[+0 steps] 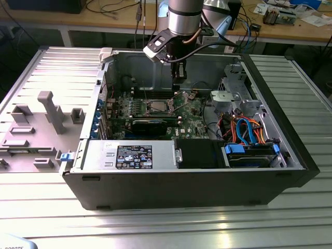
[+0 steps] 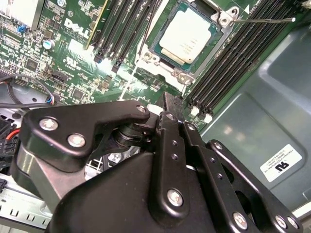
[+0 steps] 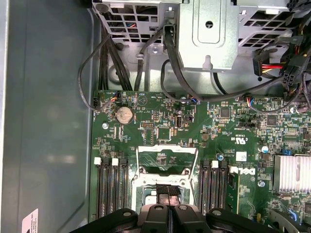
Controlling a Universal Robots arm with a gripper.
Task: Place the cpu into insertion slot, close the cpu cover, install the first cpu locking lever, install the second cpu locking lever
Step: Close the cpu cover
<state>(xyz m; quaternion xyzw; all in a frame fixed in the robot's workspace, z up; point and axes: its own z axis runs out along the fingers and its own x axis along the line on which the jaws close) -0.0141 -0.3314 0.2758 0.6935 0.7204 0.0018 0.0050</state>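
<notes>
I am logging an open computer case (image 1: 181, 188) lying on the ribbed desk (image 1: 155, 225), a grey side panel (image 1: 41, 119) lying beside it, and a green motherboard (image 3: 160, 121) carrying a coin battery (image 3: 124, 115), memory slots (image 3: 112, 187) and a finned heatsink (image 3: 291, 174); orange and blue cables (image 1: 245, 127) are curling near the drive cage (image 1: 233, 96).

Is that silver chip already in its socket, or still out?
In: the cpu lies flat inside the insertion slot, in the second wrist view.

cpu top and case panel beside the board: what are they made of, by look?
The cpu top: likely metal, dull silver-grey, matte with a soft sheen. The case panel: probably coated sheet metal, grey and smooth, with pressed ridges showing.
</notes>
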